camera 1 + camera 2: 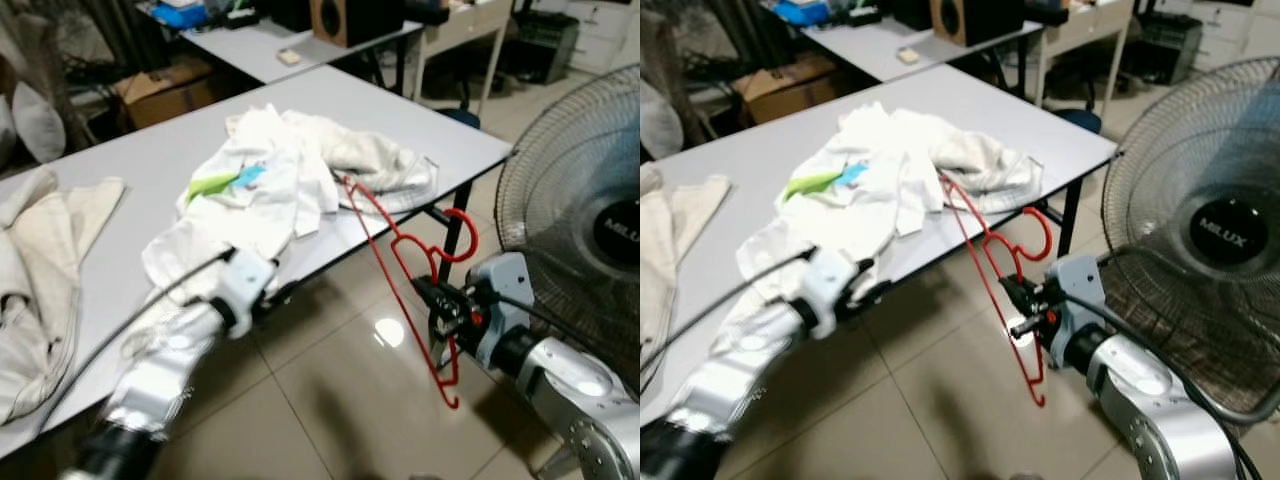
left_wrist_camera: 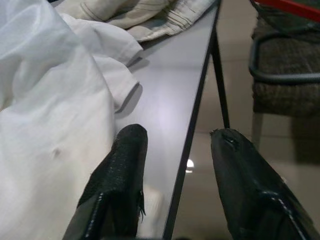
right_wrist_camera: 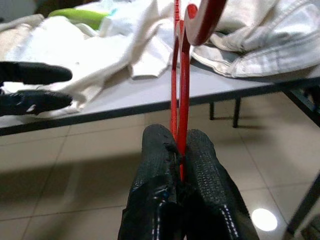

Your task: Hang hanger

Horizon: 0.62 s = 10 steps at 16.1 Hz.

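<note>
While the left pincer (image 2: pixel 177 150) gapes empty, the right pincer (image 3: pixel 179 145) clamps the red hanger (image 1: pixel 400 265) (off-table).

"MILUX" stands on the fan's hub (image 1: pixel 1223 238)

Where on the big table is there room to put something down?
Bare grey table lies between the white shirt pile and the beige cloth, and at the far corner past the clothes. The middle is crowded; the right tool holds the red hanger beside the edge.
</note>
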{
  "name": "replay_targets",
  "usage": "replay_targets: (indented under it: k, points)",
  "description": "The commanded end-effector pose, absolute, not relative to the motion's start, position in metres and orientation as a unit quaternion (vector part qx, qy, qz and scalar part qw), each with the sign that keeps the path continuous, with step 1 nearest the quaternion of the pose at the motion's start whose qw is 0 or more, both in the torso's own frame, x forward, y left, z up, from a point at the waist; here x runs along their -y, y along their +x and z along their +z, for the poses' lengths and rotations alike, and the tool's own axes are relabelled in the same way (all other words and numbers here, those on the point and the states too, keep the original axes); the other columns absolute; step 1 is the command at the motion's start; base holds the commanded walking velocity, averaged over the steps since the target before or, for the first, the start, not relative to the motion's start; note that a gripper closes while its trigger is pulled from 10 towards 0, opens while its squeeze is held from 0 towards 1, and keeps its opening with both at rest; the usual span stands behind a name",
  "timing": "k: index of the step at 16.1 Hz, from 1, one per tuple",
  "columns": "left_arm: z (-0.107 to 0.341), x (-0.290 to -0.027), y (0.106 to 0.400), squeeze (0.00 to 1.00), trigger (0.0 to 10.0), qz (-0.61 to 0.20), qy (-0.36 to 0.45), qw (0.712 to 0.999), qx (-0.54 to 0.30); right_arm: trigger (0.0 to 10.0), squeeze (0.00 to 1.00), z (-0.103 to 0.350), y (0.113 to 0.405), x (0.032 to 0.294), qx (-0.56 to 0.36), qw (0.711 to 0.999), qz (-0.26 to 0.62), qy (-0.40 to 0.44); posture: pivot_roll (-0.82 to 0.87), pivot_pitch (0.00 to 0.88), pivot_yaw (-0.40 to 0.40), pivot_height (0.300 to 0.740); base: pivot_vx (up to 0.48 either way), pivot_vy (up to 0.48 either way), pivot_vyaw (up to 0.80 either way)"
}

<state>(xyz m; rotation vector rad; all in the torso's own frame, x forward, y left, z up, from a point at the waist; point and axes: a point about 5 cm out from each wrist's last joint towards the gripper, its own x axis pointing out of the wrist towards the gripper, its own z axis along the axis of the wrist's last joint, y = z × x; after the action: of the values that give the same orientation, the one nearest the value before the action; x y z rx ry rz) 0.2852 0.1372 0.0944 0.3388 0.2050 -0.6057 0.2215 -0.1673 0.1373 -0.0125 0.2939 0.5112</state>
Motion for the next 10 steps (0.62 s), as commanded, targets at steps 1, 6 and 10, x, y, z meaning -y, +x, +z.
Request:
replay_targets:
  k: [1,6,10]
  points:
    - [0.094,-0.142,0.289,0.00,10.0,-0.266,0.173,0.943,-0.099,10.0,0.00,0.140,0.220,0.165,-0.135,0.959,0.249,-0.016,-0.25,0.000,0.132,0.740,0.000,0.000,0.00]
    - [0.098,-0.156,0.305,0.00,7.4,-0.128,0.226,0.964,-0.051,10.0,0.00,0.141,0.217,0.169,-0.110,0.975,0.193,-0.024,-0.27,0.005,0.148,0.740,0.000,0.000,0.00]
    - [0.089,-0.154,0.305,0.00,0.0,-0.140,0.228,0.961,-0.067,10.0,0.00,0.138,0.218,0.166,-0.112,0.973,0.199,-0.031,-0.27,0.004,0.150,0.740,0.000,0.000,0.00]
